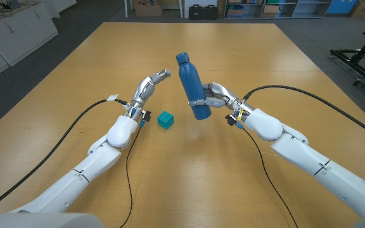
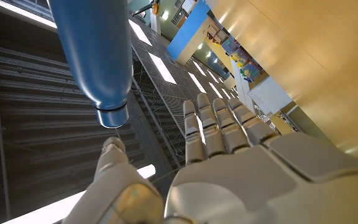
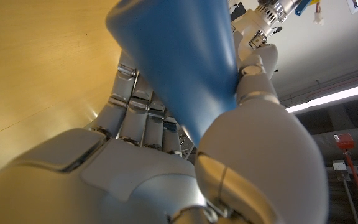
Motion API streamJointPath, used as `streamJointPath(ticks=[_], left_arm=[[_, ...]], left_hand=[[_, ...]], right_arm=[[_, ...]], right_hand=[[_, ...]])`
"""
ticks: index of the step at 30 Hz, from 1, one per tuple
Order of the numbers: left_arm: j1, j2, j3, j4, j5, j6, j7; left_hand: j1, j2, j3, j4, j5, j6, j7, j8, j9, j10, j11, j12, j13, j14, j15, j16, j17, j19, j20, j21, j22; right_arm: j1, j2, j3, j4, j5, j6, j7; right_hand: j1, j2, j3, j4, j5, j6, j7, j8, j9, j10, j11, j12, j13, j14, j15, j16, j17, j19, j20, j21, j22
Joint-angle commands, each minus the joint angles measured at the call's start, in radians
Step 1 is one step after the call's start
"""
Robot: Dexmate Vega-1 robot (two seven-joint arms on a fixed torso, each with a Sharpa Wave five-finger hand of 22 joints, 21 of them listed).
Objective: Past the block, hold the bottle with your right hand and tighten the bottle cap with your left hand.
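Note:
My right hand [image 1: 213, 95] grips a blue bottle [image 1: 192, 86] around its lower body and holds it tilted above the table, cap end [image 1: 181, 58] pointing away and to the left. In the right wrist view the bottle [image 3: 179, 56] sits between the fingers and thumb of that hand [image 3: 166, 162]. My left hand [image 1: 152, 82] is open, fingers straight, a little to the left of the cap and apart from it. The left wrist view has the capped end [image 2: 112, 115] just beyond the fingertips of my left hand [image 2: 216, 134]. A small teal block [image 1: 165, 119] lies on the table near my left wrist.
The wooden table [image 1: 284, 69] stretches wide past both hands. Black cables [image 1: 75, 126] trail along each arm over the tabletop. Cabinets and boxes [image 1: 201, 9] stand on the floor beyond the far edge.

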Motion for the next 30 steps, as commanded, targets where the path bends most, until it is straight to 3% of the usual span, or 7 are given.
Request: streamJointPath(ticks=[1,30], left_arm=[[-0.010,0.002,0.001,-0.002,0.003,-0.005,-0.007],[-0.089,-0.031,0.040,0.058,0.002,0.032,-0.046]], left_hand=[[-0.005,0.003,-0.005,0.003,-0.001,0.007,-0.001,-0.002,0.002,0.005,0.000,0.001,0.004,0.009,-0.066,0.002,0.004,0.008,0.002,0.005,0.004],[-0.009,0.006,-0.009,0.004,-0.002,0.011,-0.007,-0.003,0.003,0.010,-0.010,0.000,0.005,0.010,-0.069,0.000,0.004,0.001,0.014,0.001,0.004]], right_arm=[[0.027,0.010,-0.024,0.030,-0.001,-0.047,0.009],[0.050,-0.004,-0.057,-0.027,-0.040,-0.021,0.046]], right_hand=[[0.193,0.200,0.210,0.028,0.004,0.267,-0.234,0.009,0.002,0.277,-0.267,-0.001,0.005,0.167,-0.254,0.004,0.003,-0.008,-0.132,0.010,0.001],[0.190,0.197,0.216,0.028,0.004,0.267,-0.236,0.007,0.002,0.281,-0.267,-0.010,0.007,0.169,-0.254,0.001,0.011,-0.014,-0.131,0.028,-0.010]])
